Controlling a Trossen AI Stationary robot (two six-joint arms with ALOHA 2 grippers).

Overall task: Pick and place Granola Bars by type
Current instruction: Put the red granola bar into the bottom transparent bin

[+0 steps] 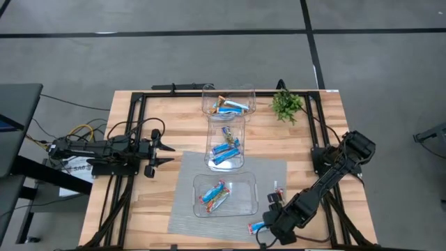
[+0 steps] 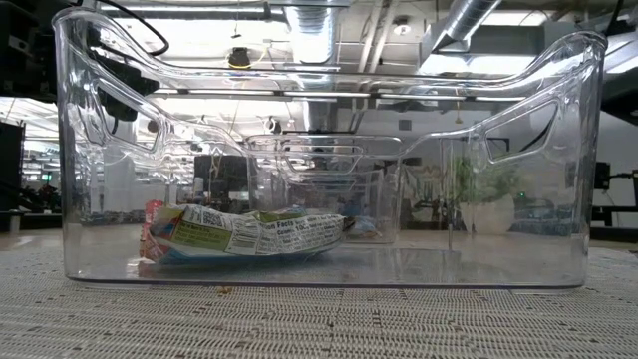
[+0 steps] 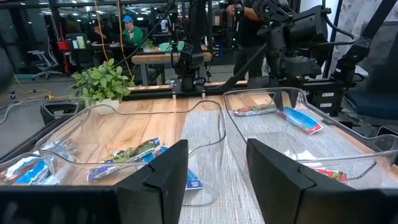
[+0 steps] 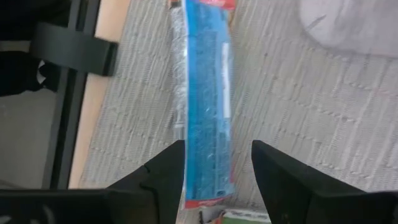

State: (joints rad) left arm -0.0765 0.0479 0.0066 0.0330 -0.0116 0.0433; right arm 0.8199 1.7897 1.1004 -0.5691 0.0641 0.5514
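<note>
Between your right gripper (image 4: 214, 171) fingers lies a blue granola bar (image 4: 208, 106) on the grey mat (image 4: 323, 118) near the table's front edge; jaws straddle it, not clamped. Your left gripper (image 1: 162, 147) waits spread and empty beside the bins (image 1: 225, 195)

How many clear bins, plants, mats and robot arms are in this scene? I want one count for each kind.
Clear bins: 3
Plant: 1
Grey mat: 1
Robot arms: 2
Total: 7
</note>
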